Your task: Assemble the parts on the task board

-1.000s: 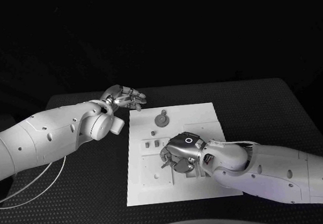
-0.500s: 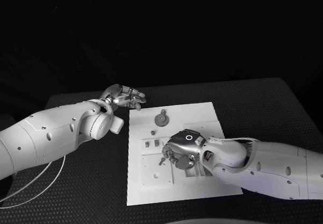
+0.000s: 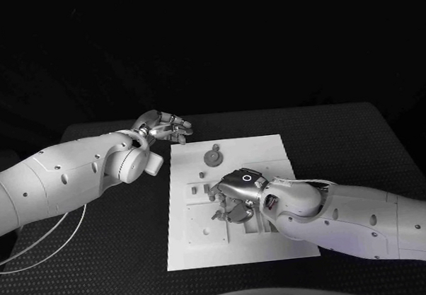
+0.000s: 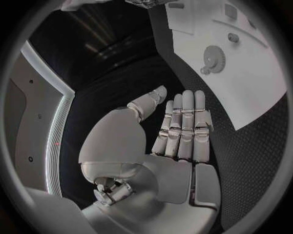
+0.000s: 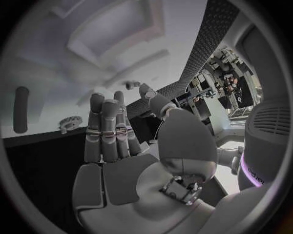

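White and flat, the rectangular task board [image 3: 265, 156] lies in the middle of the black textured tabletop [image 3: 378, 151]. Near its far edge rests a small round grey gear-like part with a stub [image 3: 213, 156]; two small grey pegs [image 3: 199, 189] stand toward the board's left side. The right silver hand [image 3: 235, 200] hovers low over the board's centre, palm down; in the right wrist view its fingers [image 5: 107, 129] are straight and side by side, holding nothing. The left silver hand [image 3: 165, 129] sits just off the board's far left corner, above the tabletop, fingers [image 4: 186, 122] extended flat and empty.
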### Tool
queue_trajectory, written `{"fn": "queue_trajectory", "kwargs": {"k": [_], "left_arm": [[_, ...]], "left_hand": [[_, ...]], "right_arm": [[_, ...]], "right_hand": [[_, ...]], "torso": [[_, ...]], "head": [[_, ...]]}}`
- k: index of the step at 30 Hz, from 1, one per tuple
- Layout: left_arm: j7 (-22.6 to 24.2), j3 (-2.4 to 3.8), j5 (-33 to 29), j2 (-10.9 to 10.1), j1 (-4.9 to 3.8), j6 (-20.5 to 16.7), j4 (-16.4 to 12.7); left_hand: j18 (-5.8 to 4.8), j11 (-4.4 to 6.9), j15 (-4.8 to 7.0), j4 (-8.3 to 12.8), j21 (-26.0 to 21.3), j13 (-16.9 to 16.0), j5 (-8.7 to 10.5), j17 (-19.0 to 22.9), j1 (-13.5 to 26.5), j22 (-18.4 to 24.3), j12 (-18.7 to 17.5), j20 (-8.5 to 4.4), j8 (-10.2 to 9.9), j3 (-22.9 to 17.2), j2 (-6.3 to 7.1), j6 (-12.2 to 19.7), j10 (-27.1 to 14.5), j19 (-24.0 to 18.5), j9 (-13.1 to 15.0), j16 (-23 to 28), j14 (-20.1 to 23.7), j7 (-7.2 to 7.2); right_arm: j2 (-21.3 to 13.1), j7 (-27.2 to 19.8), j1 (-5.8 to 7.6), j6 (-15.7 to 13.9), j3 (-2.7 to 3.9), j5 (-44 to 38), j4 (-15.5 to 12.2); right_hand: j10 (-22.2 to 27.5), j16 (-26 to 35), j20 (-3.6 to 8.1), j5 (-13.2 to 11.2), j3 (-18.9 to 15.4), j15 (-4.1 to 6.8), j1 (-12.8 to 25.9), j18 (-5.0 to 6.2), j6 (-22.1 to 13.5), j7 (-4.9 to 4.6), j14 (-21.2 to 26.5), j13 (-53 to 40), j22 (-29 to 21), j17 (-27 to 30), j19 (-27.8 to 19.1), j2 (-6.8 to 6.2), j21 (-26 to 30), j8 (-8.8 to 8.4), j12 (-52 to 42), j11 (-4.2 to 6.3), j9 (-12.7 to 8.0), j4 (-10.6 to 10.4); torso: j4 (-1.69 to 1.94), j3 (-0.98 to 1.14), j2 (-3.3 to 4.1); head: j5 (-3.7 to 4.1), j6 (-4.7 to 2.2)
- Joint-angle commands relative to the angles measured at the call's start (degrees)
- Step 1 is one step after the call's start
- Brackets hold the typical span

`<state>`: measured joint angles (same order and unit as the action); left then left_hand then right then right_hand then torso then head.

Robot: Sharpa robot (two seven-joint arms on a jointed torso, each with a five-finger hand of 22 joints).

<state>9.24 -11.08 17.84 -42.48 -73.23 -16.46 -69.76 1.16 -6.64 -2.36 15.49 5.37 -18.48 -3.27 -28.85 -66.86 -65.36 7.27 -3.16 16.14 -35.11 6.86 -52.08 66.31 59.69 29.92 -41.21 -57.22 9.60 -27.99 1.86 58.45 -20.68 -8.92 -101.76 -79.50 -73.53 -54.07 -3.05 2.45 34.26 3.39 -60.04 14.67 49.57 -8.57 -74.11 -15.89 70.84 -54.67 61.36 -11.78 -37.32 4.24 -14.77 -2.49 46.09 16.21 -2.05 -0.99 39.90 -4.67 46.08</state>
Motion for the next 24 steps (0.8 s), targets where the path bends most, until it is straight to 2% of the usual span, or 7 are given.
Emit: {"fn": "queue_trajectory", "kwargs": {"k": [1, 4, 8, 15, 18, 19, 24], "left_arm": [[0.4, 0.06, -0.3, 0.1, -0.16, 0.4, -0.1], [0.5, 0.06, -0.3, 0.2, -0.16, 0.3, 0.0], [0.4, 0.06, -0.3, 0.1, -0.18, 0.4, -0.1], [0.4, 0.06, -0.3, 0.2, -0.23, 0.5, 0.0], [0.4, 0.06, -0.3, 0.2, -0.23, 0.5, 0.0], [0.4, 0.06, -0.3, 0.2, -0.23, 0.6, 0.0], [0.3, 0.06, -0.3, 0.2, -0.23, 0.5, 0.0]], "left_hand": [[0.57, 0.23, -0.05, 0.0, -0.3, 0.1, -0.01, -0.1, 0.0, 0.1, 0.2, -0.03, 0.3, 0.2, -0.55, 0.2, 0.2, 0.4, -0.1, 0.3, -0.4, -0.15], [0.57, 0.23, -0.05, 0.0, -0.3, 0.1, -0.01, -0.1, 0.0, 0.1, 0.2, -0.04, 0.3, 0.2, -0.55, 0.2, 0.2, 0.4, -0.1, 0.4, -0.4, -0.15], [0.57, 0.23, -0.05, 0.0, -0.3, 0.1, -0.01, -0.1, 0.0, 0.1, 0.2, -0.04, 0.3, 0.2, -0.55, 0.2, 0.2, 0.4, -0.1, 0.4, -0.4, -0.15], [0.57, 0.23, -0.04, 0.0, -0.4, 0.1, -0.02, -0.2, 0.0, 0.1, 0.2, -0.05, 0.3, 0.3, -0.55, 0.2, 0.1, 0.4, -0.1, 0.4, -0.4, -0.15], [0.57, 0.23, -0.04, 0.0, -0.4, 0.1, -0.02, -0.2, 0.0, 0.1, 0.2, -0.05, 0.3, 0.2, -0.56, 0.2, 0.1, 0.4, -0.1, 0.4, -0.4, -0.15], [0.57, 0.23, -0.04, 0.0, -0.4, 0.1, -0.02, -0.2, 0.0, 0.1, 0.2, -0.05, 0.3, 0.2, -0.57, 0.2, 0.1, 0.4, -0.1, 0.4, -0.4, -0.15], [0.57, 0.23, -0.04, 0.0, -0.4, 0.1, -0.02, -0.2, 0.0, 0.1, 0.2, -0.06, 0.3, 0.2, -0.58, 0.2, 0.1, 0.4, -0.1, 0.4, -0.4, -0.15]], "right_arm": [[0.3, -1.0, 0.14, 1.7, 0.01, 0.4, 0.0], [0.3, -1.3, 0.20, 3.4, 0.01, 0.4, -0.2], [0.3, -1.7, 0.20, 4.8, 0.00, 0.4, -0.3], [0.9, -1.7, 0.19, 7.3, -0.01, -1.2, 0.1], [1.1, -1.6, 0.18, 7.9, -0.02, -2.3, 0.4], [1.1, -1.5, 0.18, 7.9, -0.02, -2.5, 0.5], [1.0, -0.8, 0.18, 7.7, -0.02, -3.6, 1.0]], "right_hand": [[-0.4, -2.0, 0.48, 0.2, -1.8, 1.02, -0.7, 0.33, -0.4, 0.56, 0.4, -2.7, 0.9, -1.5, 0.3, -0.12, -0.9, -0.14, -2.5, 0.44, -0.2, 0.2], [0.6, -3.4, 0.69, 0.1, -2.7, 1.25, -1.3, 0.32, 0.2, 0.74, 0.8, -6.4, 1.5, -2.5, 0.4, 0.53, -1.4, 0.10, -5.7, 1.00, -0.3, 0.2], [2.1, -4.2, 0.86, 0.2, -3.2, 1.46, -1.7, 0.32, 2.2, 0.89, 1.0, -10.4, 2.0, -3.0, 0.4, 1.02, -1.7, 0.97, -8.9, 1.03, 0.0, 0.3], [5.2, -4.9, 0.85, 0.2, -2.9, 1.54, -3.2, 0.24, 6.1, 1.06, 1.8, -15.3, 2.6, -3.3, -0.1, 2.79, -1.7, 2.42, -12.3, 1.21, 0.4, 0.4], [6.0, -7.2, 1.04, 0.4, -3.7, 2.27, -4.3, 0.28, 7.5, 1.85, 1.4, -22.2, 3.5, -4.5, 0.6, 2.57, -2.7, 2.62, -18.8, 1.82, 0.4, 0.4], [7.6, -8.1, 1.17, 0.5, -3.9, 2.53, -4.7, 0.30, 7.8, 1.62, 1.8, -25.7, 3.8, -5.1, 0.5, 2.70, -3.0, 2.57, -22.1, 2.10, 0.3, 0.6], [13.6, -12.8, 1.85, 0.1, -3.9, 2.57, -5.2, 0.30, 8.6, 2.38, 2.7, -39.1, 5.3, -7.8, 1.0, 3.69, -4.7, 2.15, -35.0, 2.56, 0.2, 0.4]], "torso": [[0.08, -0.02, 0.03], [0.08, 0.00, 0.00], [-0.02, -0.03, 0.00], [0.03, 0.02, 0.01], [0.07, 0.03, 0.00], [0.05, 0.02, -0.02], [-0.02, 0.00, 0.01]], "head": [[-0.01, 0.17], [-0.09, 0.41], [-0.22, 0.26], [-0.35, 0.64], [-0.37, 0.79], [-0.45, 0.78], [-0.38, 0.73]]}}
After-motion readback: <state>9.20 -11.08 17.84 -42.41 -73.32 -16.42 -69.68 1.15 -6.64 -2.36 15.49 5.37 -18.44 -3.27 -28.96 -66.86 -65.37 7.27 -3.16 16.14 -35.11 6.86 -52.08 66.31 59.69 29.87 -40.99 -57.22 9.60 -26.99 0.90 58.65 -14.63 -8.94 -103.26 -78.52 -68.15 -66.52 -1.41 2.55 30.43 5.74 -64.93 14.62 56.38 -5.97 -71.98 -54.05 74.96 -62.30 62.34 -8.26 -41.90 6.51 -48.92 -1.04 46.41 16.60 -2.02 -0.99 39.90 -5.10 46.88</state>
